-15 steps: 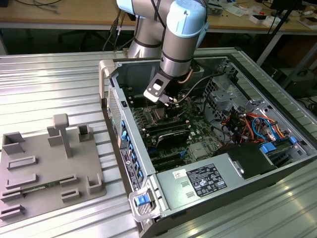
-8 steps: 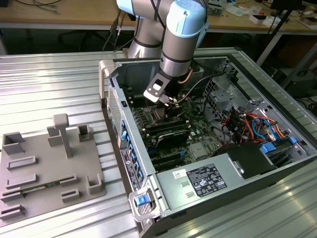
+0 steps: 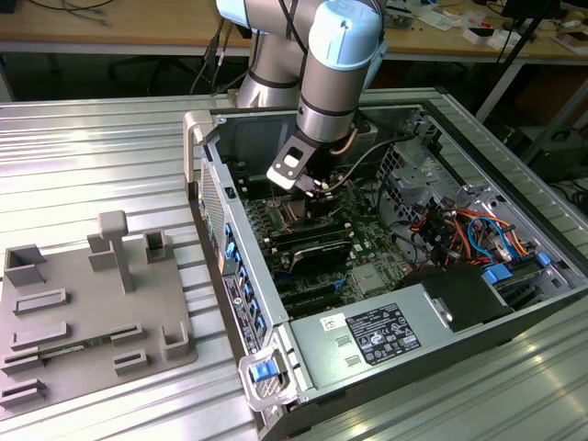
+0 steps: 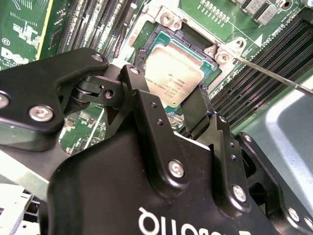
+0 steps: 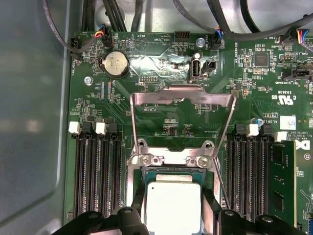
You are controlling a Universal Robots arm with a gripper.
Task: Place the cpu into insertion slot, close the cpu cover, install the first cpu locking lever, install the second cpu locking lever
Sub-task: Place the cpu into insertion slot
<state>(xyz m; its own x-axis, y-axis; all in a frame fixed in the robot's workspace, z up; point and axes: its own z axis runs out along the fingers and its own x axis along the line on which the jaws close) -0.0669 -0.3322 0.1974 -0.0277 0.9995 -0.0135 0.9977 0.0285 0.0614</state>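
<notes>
Inside the open computer case [image 3: 204,147], over the green board [image 5: 161,122]: noted gripper [image 4: 165,84] part-way open, fingers [image 4: 194,107] clamped on two opposite edges of the cpu [image 4: 172,68], held flat at the insertion slot [image 4: 186,41], seated or just above not discernible. Found the cpu cover [image 5: 182,96] swung up on its hinge beyond the slot, with long black memory slots [image 5: 93,171] crowding both sides. Logged a thin lever rod [image 4: 274,76] slanting past one socket corner near a finger; coin battery [image 5: 116,63] and cables [image 5: 116,12] well apart at the board's far edge.
</notes>
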